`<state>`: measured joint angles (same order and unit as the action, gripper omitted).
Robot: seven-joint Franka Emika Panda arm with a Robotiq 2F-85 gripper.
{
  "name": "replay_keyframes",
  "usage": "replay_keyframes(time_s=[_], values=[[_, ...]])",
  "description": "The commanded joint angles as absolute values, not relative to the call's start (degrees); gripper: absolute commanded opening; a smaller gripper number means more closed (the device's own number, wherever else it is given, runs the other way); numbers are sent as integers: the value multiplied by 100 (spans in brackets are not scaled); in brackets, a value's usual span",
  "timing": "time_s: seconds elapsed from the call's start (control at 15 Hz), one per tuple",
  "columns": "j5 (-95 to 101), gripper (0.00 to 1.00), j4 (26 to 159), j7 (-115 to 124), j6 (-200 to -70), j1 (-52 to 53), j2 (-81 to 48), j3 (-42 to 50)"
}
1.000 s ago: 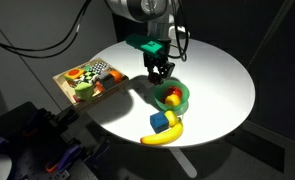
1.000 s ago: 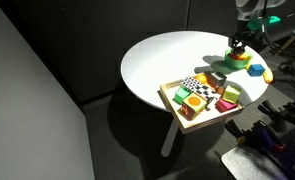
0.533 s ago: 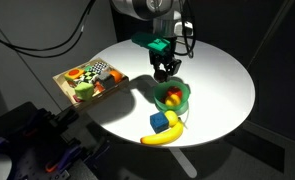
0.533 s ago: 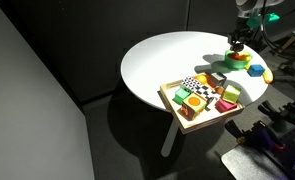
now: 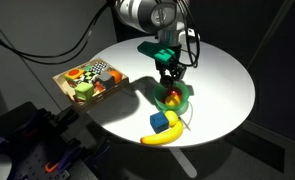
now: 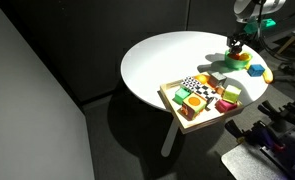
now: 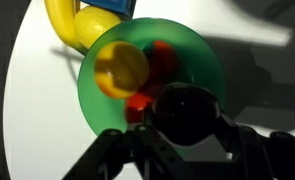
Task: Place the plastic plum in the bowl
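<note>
In the wrist view, the gripper [image 7: 187, 120] is reaching in from the bottom edge. Its two dark fingers [image 7: 117, 150] are opening around the plastic plum [image 7: 187, 105] and are letting go of it at 9 and 3 o'clock. The plum is showing as a dark, glossy ball, nearly black in this light. Being round, it is presenting no long axis or heading. It is hanging over the 5 o'clock part of the bright green bowl [image 7: 202, 60]. Inside the bowl, a yellow fruit [image 7: 120, 68] is lying toward 9 o'clock and a red fruit [image 7: 159, 58] is sitting near the middle. A banana [image 7: 65, 25] and a blue block [image 7: 112, 6] are lying outside the rim at 11 o'clock.

In an exterior view, the gripper [image 5: 170, 79] is pointing straight down just above the bowl [image 5: 182, 101] on the white round table [image 5: 222, 75]. The plum is too small to pick out from the dark fingers. The banana [image 5: 165, 136] and the blue block [image 5: 160, 121] are lying at the bowl's 7 o'clock, and a wooden tray [image 5: 61, 82] of toy foods is sitting well apart at 9 o'clock.

In an exterior view, the gripper [image 6: 234, 48] is hovering right over the bowl [image 6: 237, 61] at the table's [image 6: 162, 60] far edge. The tray [image 6: 172, 103] is sitting at the bowl's 7 o'clock.
</note>
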<state>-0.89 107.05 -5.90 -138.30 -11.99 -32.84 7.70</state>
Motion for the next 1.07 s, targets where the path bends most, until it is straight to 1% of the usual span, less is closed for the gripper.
replay_keyframes(time_s=[0.0, 0.07, 0.13, 0.6, 1.0], values=[[-39, 92, 10538, -498, -13812, -1216, -3397, 797], [-42, 99, 10553, -507, -13798, -1215, -3380, 793], [-49, 100, 10600, -531, -13786, -1216, -3330, 782], [-152, 100, 10833, -685, -13348, -1244, -2938, 643], [-65, 100, 10860, -504, -12408, -1126, -2608, 667]])
